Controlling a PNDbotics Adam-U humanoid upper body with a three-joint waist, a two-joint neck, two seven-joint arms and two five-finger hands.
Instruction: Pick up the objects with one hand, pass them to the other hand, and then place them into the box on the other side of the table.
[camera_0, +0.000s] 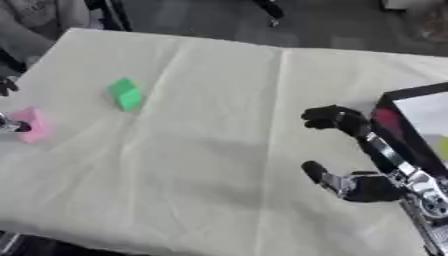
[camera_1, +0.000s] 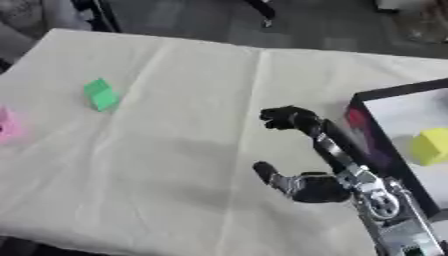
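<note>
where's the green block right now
The green block lies on the cloth-covered table toward its far left, just right of the pink block and well away from the black box at right.

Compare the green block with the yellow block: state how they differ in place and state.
The green block lies on the bare cloth at the table's left; the yellow block sits inside the black box at the right. The green block is far from the right hand; the yellow block is much nearer to it. The green one still awaits pickup; the yellow one is already placed. Both are small, plain-coloured blocks that no hand touches.
</note>
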